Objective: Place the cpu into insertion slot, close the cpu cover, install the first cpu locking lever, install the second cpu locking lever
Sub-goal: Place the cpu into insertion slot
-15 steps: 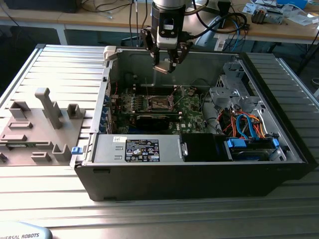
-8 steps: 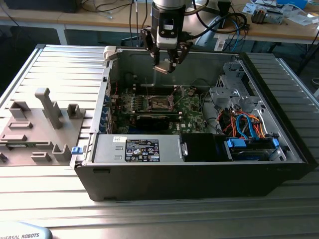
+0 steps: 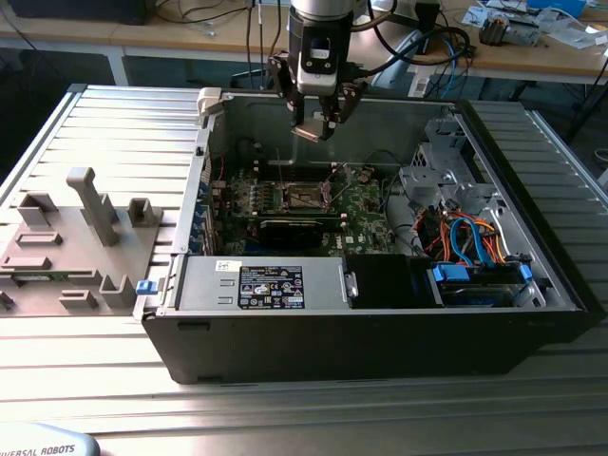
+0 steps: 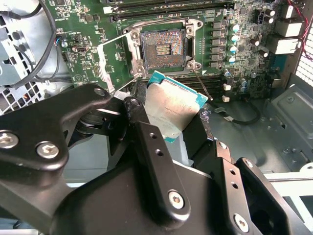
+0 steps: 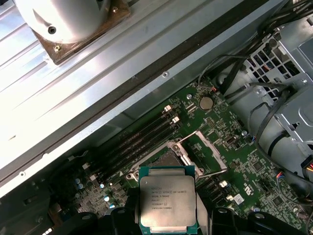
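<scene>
My gripper hangs over the open computer case, shut on the cpu, a thin silvery square plate with a green edge. Both wrist views show the cpu clamped by its sides between the black fingers. Below it on the green board lies the insertion slot, a dark square socket with its contacts bare. The held cpu partly hides the slot in the first wrist view. The metal cpu cover stands swung open beside the socket. Thin lever rods stick up near it.
The case holds a power supply at the front, a drive cage and bundled cables at the exterior view's right. Long black memory slots run beside the socket. A grey fixture plate lies outside the case.
</scene>
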### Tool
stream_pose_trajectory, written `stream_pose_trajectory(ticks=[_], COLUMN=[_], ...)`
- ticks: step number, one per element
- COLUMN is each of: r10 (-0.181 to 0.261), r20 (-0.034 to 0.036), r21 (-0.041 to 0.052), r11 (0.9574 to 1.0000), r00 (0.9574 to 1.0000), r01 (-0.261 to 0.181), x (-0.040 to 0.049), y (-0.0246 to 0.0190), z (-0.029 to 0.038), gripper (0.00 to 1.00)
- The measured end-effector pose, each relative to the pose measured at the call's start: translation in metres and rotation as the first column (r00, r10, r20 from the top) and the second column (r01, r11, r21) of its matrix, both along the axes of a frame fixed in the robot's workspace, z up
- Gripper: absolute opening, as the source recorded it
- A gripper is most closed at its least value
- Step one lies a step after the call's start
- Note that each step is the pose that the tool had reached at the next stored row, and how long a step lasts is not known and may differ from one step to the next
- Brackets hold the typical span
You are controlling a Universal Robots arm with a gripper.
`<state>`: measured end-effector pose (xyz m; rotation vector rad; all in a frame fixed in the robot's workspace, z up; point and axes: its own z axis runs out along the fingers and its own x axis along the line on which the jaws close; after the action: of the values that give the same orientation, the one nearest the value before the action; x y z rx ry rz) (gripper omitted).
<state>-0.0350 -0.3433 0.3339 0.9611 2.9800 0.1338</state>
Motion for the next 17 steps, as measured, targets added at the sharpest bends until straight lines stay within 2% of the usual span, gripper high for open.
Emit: stream_pose_trajectory(ticks=[17], r10=[-0.007], r20=[0.0], r21=[0.0], r11=[1.0], r00=[1.0], r01=[0.007], x=[0.0], y=[0.0], z=[-0.0004], gripper=[0.54])
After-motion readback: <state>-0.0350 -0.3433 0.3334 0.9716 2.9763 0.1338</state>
